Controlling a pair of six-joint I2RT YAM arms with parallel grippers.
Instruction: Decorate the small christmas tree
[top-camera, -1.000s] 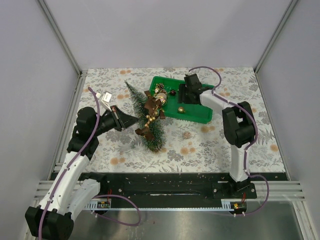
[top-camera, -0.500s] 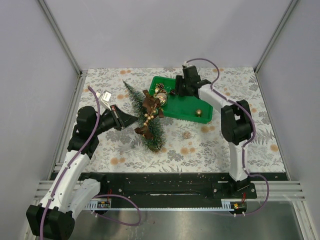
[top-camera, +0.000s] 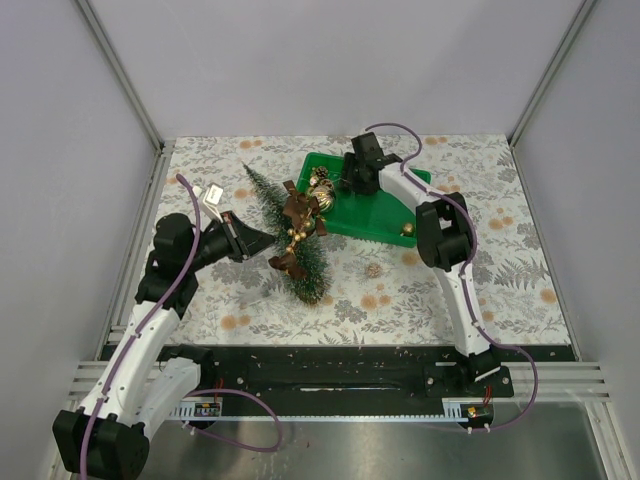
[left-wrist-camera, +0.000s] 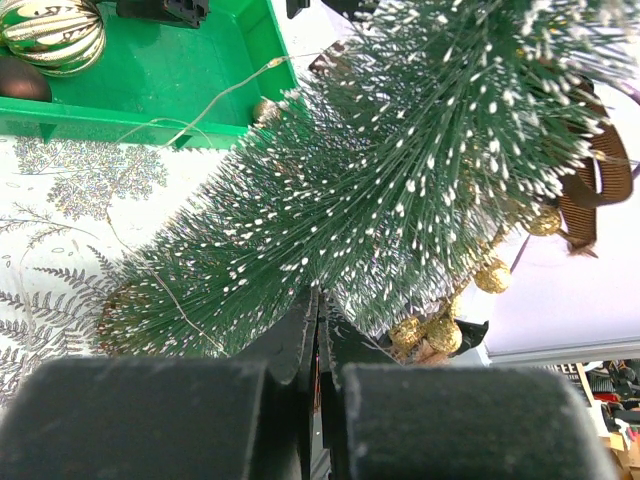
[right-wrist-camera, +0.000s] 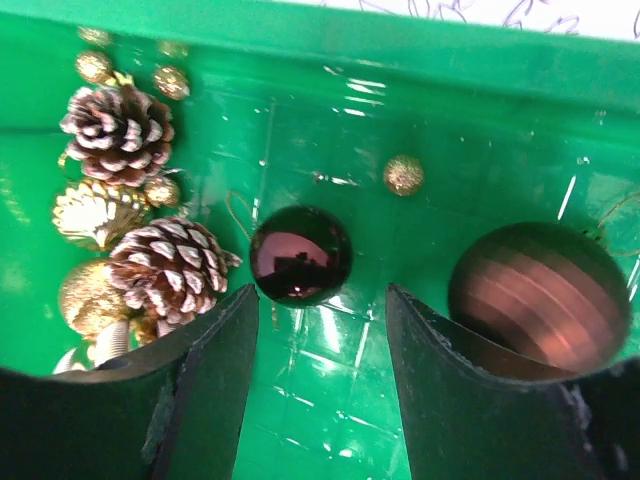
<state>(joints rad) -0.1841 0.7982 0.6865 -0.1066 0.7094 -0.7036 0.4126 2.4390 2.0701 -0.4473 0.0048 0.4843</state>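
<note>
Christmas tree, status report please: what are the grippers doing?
Left gripper shut on small christmas tree, in its bristles. Right gripper open in green tray, dark red bauble just ahead. Nothing between them.

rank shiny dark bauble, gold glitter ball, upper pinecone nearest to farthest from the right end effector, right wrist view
1. shiny dark bauble: just ahead, centre
2. gold glitter ball: beyond, slightly right
3. upper pinecone: far left

green tray (right-wrist-camera: 450, 60) glossy smooth plastic, reflective. small dark red bauble (right-wrist-camera: 300, 254) mirror-glossy; bigger brown bauble (right-wrist-camera: 540, 290) satin, ribbed. pine cones (right-wrist-camera: 120, 130) rough, white-tipped. gold ball (right-wrist-camera: 404, 174) glittery. small christmas tree (left-wrist-camera: 400, 190) stiff bristles, frosted tips. brown ribbon (left-wrist-camera: 600, 175) ribbed cloth. table cover (top-camera: 250, 300) matt print.
</note>
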